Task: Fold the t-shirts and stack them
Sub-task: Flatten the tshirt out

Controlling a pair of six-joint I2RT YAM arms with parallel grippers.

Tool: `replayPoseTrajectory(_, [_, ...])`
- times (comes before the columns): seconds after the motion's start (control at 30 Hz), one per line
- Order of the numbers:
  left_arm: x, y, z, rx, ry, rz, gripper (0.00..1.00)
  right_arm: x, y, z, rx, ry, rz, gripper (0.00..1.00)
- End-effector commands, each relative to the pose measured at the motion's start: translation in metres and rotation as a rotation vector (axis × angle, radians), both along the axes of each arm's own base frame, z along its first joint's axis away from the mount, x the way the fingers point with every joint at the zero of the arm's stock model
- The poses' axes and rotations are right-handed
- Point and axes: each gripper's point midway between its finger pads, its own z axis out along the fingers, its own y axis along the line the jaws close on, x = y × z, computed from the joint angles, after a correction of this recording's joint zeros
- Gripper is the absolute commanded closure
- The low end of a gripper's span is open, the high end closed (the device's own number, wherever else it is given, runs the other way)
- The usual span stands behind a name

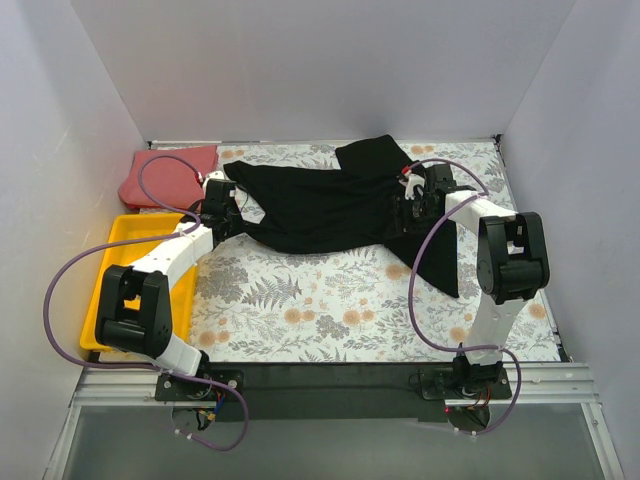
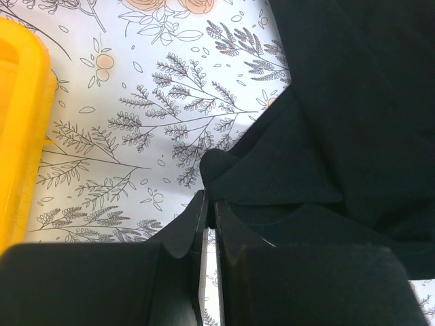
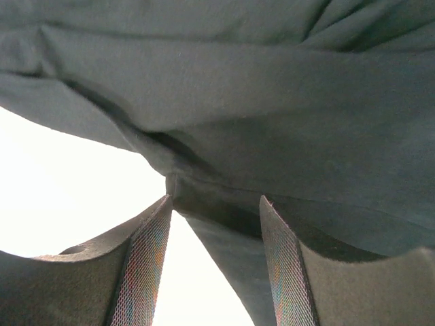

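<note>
The black t-shirt (image 1: 330,205) lies crumpled across the back of the table, with one part trailing toward the front right. My left gripper (image 1: 225,205) is at its left end. In the left wrist view it (image 2: 209,198) is shut on an edge of the black t-shirt (image 2: 340,102). My right gripper (image 1: 405,205) is at the shirt's right side. In the right wrist view it (image 3: 215,198) is open, with a fold of the black t-shirt (image 3: 272,102) hanging over and between its fingers. The coral-red t-shirt (image 1: 165,175) lies folded at the back left corner.
A floral-patterned cloth (image 1: 320,300) covers the table and also shows in the left wrist view (image 2: 156,102). A yellow plastic tray (image 1: 125,260) stands at the left edge, close to my left arm; it shows in the left wrist view too (image 2: 20,122). White walls enclose the table.
</note>
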Motion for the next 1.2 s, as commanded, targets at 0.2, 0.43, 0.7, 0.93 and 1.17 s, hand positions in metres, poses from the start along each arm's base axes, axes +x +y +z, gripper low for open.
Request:
replayPoseTrajectory(0.2, [0.003, 0.002, 0.019, -0.002, -0.053, -0.007, 1.00, -0.040, 0.022, 0.014, 0.033, 0.088, 0.138, 0.46])
replayPoseTrajectory(0.43, [0.003, 0.002, 0.017, 0.002, -0.047, -0.009, 1.00, -0.091, 0.049, 0.021, -0.021, 0.147, 0.171, 0.48])
replayPoseTrajectory(0.7, [0.003, 0.001, 0.017, 0.000, -0.046, -0.013, 1.00, -0.180, 0.076, 0.014, -0.077, 0.277, 0.262, 0.47])
replayPoseTrajectory(0.93, [0.002, 0.001, 0.016, -0.004, -0.044, -0.014, 1.00, -0.210, 0.057, 0.004, -0.235, 0.323, 0.205, 0.45])
replayPoseTrajectory(1.17, [0.001, 0.001, 0.016, -0.006, -0.042, -0.014, 1.00, -0.251, 0.070, -0.001, -0.311, 0.356, 0.198, 0.44])
